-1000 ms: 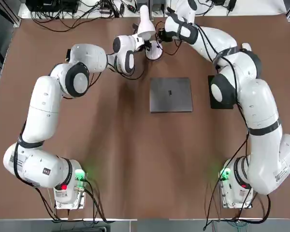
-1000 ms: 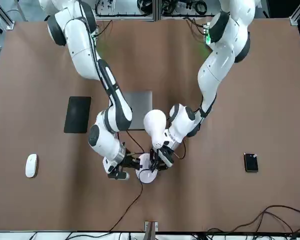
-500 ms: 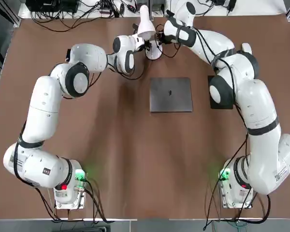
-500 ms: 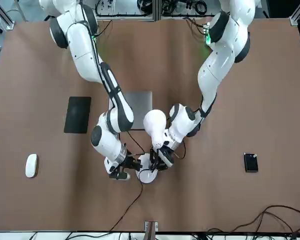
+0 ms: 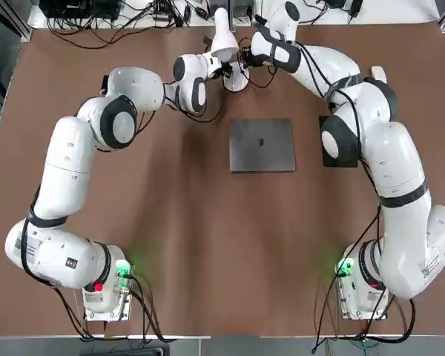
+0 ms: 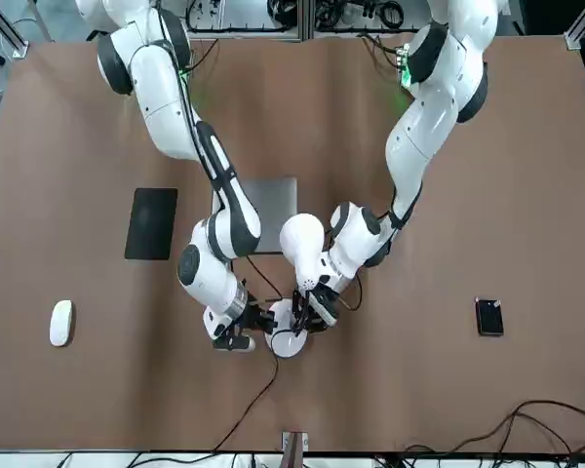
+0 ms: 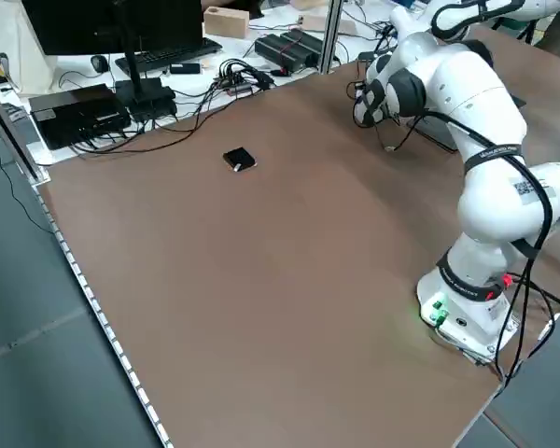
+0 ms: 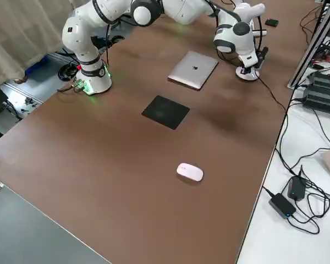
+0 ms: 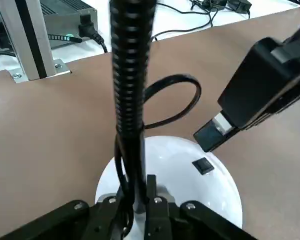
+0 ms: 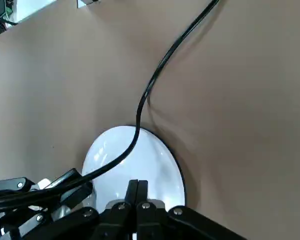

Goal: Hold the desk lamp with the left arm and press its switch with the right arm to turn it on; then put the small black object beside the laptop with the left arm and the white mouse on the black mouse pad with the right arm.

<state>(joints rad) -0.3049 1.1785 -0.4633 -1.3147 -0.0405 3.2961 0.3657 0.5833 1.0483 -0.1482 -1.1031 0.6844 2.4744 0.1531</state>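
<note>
While the left gripper (image 9: 140, 187) pinches the lamp's black neck (image 9: 130, 100), the right gripper's (image 10: 137, 185) jaws, pressed together, hover near the switch (image 9: 203, 166) on the white base (image 9: 175, 150).

Top view: overhead, down on the whole table. Front view: steeply down from high up, facing both arms. Side views: raised, diagonal, sharing the laptop-side arms only partly. Wrist views, left and right: close up, both on the white lamp base (image 9: 175, 165).
</note>
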